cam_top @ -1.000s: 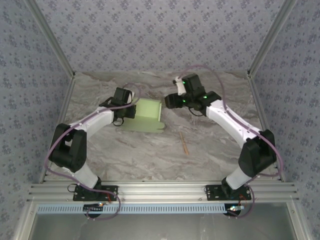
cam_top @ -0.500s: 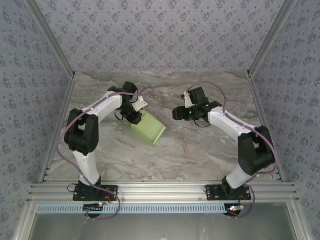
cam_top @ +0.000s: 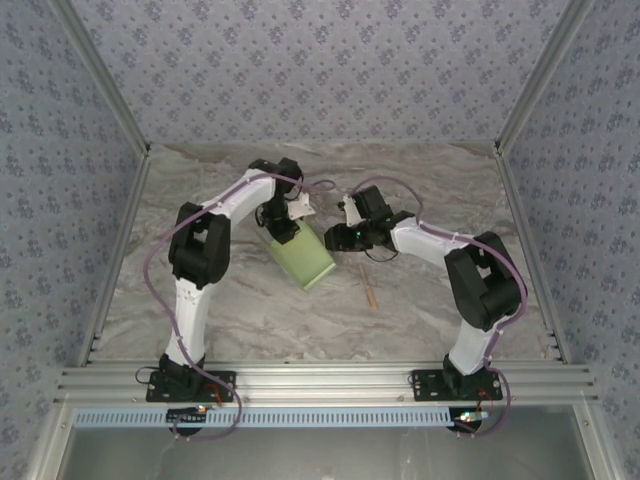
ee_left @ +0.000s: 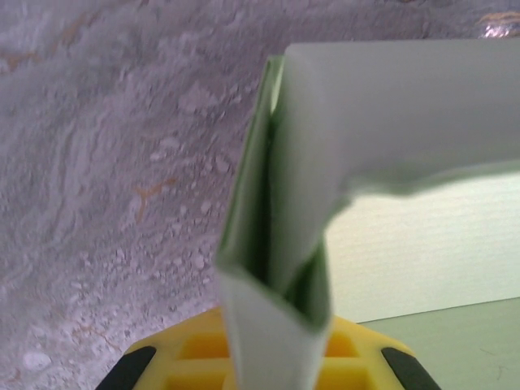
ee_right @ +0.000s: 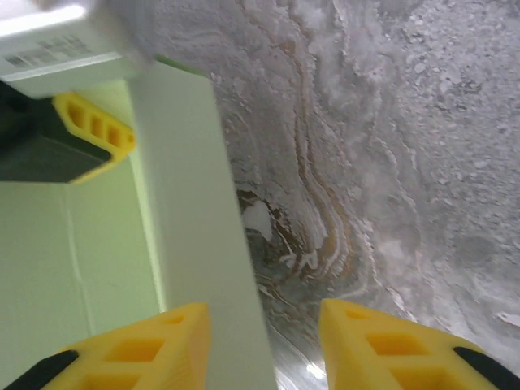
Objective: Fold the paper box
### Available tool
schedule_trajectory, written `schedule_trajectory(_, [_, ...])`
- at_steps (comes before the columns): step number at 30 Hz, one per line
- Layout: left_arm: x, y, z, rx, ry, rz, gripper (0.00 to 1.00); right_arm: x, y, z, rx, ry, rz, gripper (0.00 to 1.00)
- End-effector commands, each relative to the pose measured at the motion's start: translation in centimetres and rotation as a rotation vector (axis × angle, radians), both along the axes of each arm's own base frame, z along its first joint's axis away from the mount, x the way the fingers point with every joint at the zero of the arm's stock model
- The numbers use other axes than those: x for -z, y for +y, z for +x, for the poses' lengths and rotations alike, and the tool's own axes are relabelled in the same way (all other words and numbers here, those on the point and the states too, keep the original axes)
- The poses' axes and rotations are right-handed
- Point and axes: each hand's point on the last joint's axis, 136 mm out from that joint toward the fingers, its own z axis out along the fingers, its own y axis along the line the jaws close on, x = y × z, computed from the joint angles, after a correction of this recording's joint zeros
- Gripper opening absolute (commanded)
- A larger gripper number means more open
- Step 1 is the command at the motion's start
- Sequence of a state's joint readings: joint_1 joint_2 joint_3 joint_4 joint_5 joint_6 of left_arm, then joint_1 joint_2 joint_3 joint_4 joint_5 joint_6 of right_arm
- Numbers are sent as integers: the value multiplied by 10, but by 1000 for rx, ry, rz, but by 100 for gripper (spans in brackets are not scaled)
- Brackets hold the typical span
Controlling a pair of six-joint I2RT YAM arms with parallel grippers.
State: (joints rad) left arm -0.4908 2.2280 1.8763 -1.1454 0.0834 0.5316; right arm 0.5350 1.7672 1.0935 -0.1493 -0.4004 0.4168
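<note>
Here, left tool (ee_left: pixel 272 357) clamped on paper box (cam_top: pixel 303 256) wall, right tool (ee_right: pixel 264 335) part-open astride its edge, open table (cam_top: pixel 455 180) beyond

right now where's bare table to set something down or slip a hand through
The near strip between the left arm's base and the right arm's base, this side of the paper box and the stick, is bare. So is the far strip along the back wall. The middle is crowded: the left gripper and right gripper meet at the box.
</note>
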Motion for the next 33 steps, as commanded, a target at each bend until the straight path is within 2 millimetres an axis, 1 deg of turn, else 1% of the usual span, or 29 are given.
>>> schedule_trajectory(1, [2, 2, -4, 62, 21, 62, 4, 12, 6, -3, 21, 31, 46, 38])
schedule_trajectory(10, [9, -6, -4, 84, 29, 48, 13, 28, 7, -7, 71, 49, 91, 29])
schedule_trajectory(18, [7, -16, -7, 84, 50, -16, 25, 37, 8, -10, 75, 59, 88, 26])
schedule_trajectory(20, [8, -18, -6, 81, 50, -27, 26, 39, 7, -10, 75, 58, 87, 26])
schedule_trajectory(21, [8, -18, -6, 81, 50, -27, 27, 40, 7, -10, 74, 59, 85, 25])
schedule_trajectory(22, [3, -21, 2, 81, 26, -38, 27, 39, 7, -10, 74, 59, 85, 25])
schedule_trajectory(26, [2, -25, 8, 72, 17, -53, 28, 40, 7, -10, 68, 56, 77, 25])
schedule_trajectory(29, [1, -32, 13, 71, 11, -86, 29, 42, 8, -10, 59, 58, 71, 24])
schedule_trajectory(33, [7, -34, 16, 64, 23, -105, 26, 46, 7, -11, 57, 64, 66, 24])
